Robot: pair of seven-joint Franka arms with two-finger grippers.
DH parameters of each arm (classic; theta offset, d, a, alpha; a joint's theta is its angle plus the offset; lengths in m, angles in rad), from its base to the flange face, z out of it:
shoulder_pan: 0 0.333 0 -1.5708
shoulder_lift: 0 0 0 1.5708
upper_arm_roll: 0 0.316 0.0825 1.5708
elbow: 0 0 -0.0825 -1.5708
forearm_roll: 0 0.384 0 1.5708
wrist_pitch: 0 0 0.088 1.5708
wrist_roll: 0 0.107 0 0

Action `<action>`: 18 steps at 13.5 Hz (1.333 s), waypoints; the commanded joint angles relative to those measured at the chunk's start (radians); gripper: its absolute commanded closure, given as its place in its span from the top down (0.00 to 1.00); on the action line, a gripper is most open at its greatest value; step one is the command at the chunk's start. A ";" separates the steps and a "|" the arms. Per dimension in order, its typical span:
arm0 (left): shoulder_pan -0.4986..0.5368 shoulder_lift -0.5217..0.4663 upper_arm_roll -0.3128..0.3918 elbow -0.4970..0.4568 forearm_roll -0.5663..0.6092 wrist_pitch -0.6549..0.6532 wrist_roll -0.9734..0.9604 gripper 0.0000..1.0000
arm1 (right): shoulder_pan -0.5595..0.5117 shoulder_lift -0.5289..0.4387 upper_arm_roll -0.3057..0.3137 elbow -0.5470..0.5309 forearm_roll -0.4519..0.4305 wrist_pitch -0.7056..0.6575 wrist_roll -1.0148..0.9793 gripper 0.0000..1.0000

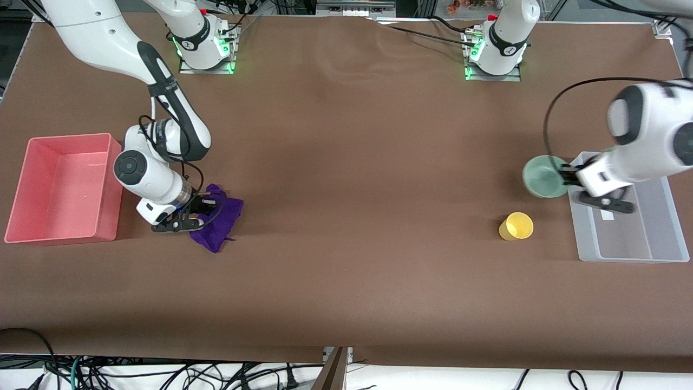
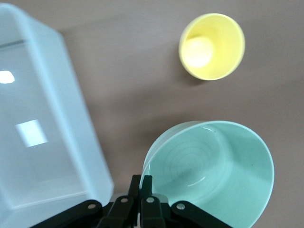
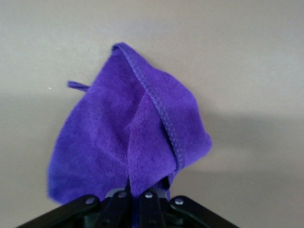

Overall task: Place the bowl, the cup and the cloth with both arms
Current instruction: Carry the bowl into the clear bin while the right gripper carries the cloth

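Observation:
My left gripper point(image 1: 566, 176) is shut on the rim of the mint-green bowl point(image 1: 543, 176) and holds it tilted beside the clear tray point(image 1: 649, 244); in the left wrist view its fingers point(image 2: 142, 185) pinch the bowl's point(image 2: 213, 171) rim. The yellow cup point(image 1: 516, 226) stands upright on the table, nearer to the front camera than the bowl; it also shows in the left wrist view point(image 2: 212, 45). My right gripper point(image 1: 208, 205) is shut on the purple cloth point(image 1: 222, 222), which bunches beside the pink bin; in the right wrist view the cloth point(image 3: 123, 142) hangs from the shut fingers.
A pink bin point(image 1: 32, 216) stands at the right arm's end of the table, beside the right gripper. The clear shallow tray, with a white label in it, lies at the left arm's end and shows in the left wrist view point(image 2: 71, 123). Brown table surface point(image 1: 357, 189) lies between.

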 commanded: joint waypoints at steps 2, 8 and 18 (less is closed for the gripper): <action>0.153 0.069 -0.004 0.174 0.003 -0.082 0.176 0.00 | -0.014 -0.137 -0.002 0.079 -0.013 -0.275 -0.041 0.00; 0.365 0.319 -0.004 0.415 -0.004 -0.074 0.404 0.00 | -0.083 -0.266 -0.076 0.207 -0.045 -0.642 -0.309 0.00; 0.383 0.519 -0.005 0.454 -0.059 0.115 0.426 0.00 | -0.111 -0.296 -0.418 0.207 -0.082 -0.705 -0.813 0.00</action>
